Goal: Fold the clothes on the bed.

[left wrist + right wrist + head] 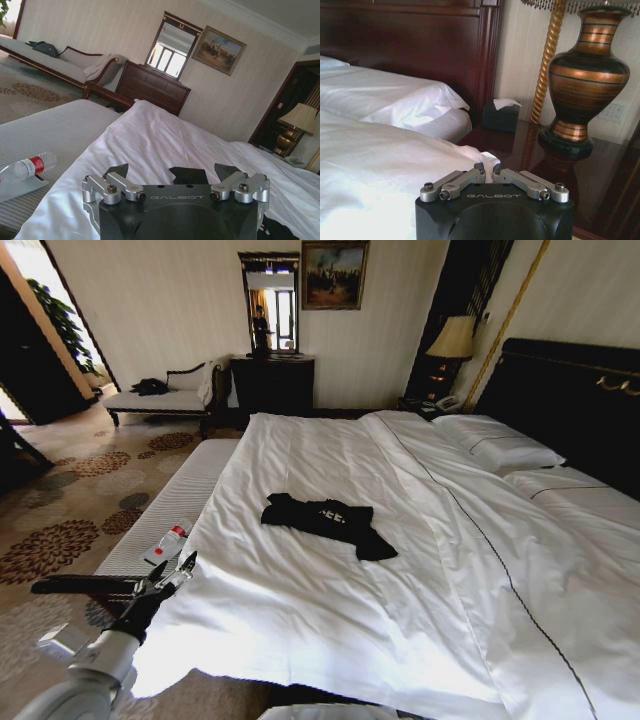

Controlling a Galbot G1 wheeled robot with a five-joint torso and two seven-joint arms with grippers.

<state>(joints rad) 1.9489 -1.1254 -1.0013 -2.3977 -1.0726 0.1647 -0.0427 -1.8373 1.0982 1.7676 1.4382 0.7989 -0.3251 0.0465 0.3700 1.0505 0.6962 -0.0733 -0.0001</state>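
Observation:
The clothes (pixel 330 523), a black top with white lettering, lie crumpled near the middle of the bed (pixel 330 640) on its white duvet. My left gripper (pixel 180 570) hovers open at the bed's left edge, short of the top and pointing toward it. In the left wrist view the left gripper (pixel 174 172) has its fingers spread over the duvet, with nothing between them. My right gripper (pixel 488 168) is shut and holds the duvet's edge. It sits by the bed's near right corner, facing the nightstand.
A striped white bench (pixel 190 490) runs along the bed's left side with a water bottle (pixel 172 538) on it. A chaise (pixel 160 398) and a dark dresser (pixel 272 385) stand by the far wall. A striped lamp base (pixel 587 75) and a tissue box (pixel 501 115) sit on the nightstand.

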